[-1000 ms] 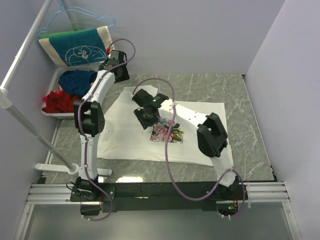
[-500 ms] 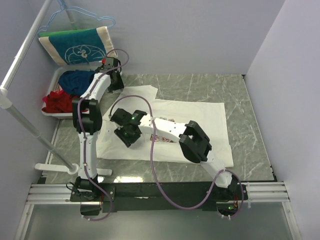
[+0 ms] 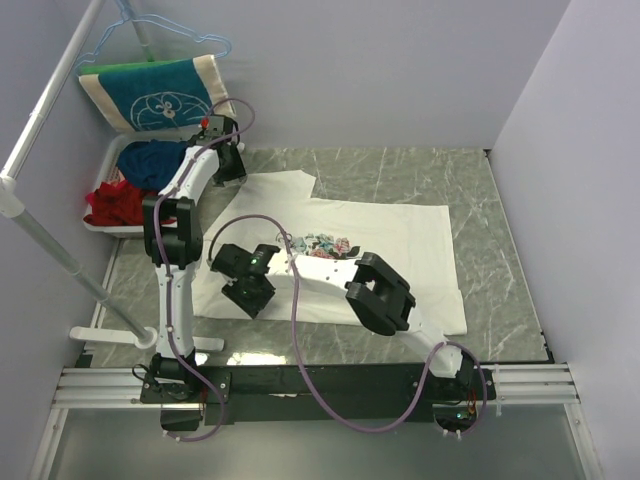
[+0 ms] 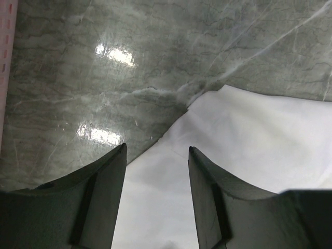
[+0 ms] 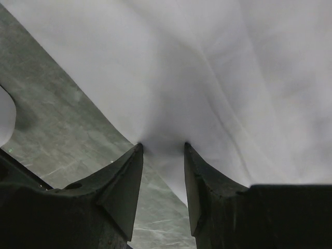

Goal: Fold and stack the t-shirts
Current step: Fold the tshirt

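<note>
Sitting out to the left of both sets of jaws, a bin point(image 3: 105, 228) holds blue and red garments. The left jaws hover at the far left corner of the t-shirt point(image 3: 400, 235), parted and holding nothing. In the left wrist view the cloth's edge runs between and ahead of them, with bare counter point(image 4: 78, 62) to their left and cloth to their right.

The right jaws, reaching across on the right arm point(image 3: 320, 268), sit at the shirt's near left edge. They are still parted over the cloth, and creases run in to their tips.

From both sets of jaws the shirt spreads away rightward, its longer span lying left to right across the counter. The flower print point(image 3: 322, 243) lies right of the right jaws.

As I judge it, the coming move turns on carrying this left edge rightward along that span. The left jaws would need to close on their corner first. Both arms are already at that edge, each nearest its own corner.
</note>
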Motion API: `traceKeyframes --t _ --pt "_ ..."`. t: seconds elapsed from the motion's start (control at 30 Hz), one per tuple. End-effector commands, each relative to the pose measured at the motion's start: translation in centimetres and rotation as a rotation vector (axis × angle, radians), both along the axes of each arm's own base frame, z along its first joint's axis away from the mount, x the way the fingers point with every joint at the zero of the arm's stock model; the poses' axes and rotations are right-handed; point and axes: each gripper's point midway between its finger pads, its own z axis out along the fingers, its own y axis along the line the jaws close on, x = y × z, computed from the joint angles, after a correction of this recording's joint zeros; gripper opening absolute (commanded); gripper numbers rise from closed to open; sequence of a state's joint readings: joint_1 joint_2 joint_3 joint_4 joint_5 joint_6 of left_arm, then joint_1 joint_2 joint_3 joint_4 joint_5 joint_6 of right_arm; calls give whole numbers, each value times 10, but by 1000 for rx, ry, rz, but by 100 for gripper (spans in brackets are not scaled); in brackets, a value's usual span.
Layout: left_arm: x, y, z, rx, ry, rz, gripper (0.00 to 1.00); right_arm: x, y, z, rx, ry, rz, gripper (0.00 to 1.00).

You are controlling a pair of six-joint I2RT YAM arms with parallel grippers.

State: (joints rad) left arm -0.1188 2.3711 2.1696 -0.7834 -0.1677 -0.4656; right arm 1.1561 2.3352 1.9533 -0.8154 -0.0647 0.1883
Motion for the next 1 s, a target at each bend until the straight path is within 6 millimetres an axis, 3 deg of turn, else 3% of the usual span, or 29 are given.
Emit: traceKeyframes --t 0.0,0.3,0.5,0.7,0.83,0.97 --pt "2 -1 26 -27 -58 -4 56 2 -13 -34 -80 3 -3 45" --pt "3 6 29 -7 -64 1 56 -25 -27 -36 -84 77 56 43" --pt "17 -2 36 -55 -106 -9 56 -60 -35 -35 -98 106 137 42" --pt "24 -8 29 -80 -114 -25 56 -89 -36 -35 -115 92 207 38" --pt "27 -10 21 -88 -108 -32 56 -95 -37 -31 -111 94 221 37" --pt "25 -13 13 -97 -93 -41 56 -82 -35 -24 -102 19 152 37"
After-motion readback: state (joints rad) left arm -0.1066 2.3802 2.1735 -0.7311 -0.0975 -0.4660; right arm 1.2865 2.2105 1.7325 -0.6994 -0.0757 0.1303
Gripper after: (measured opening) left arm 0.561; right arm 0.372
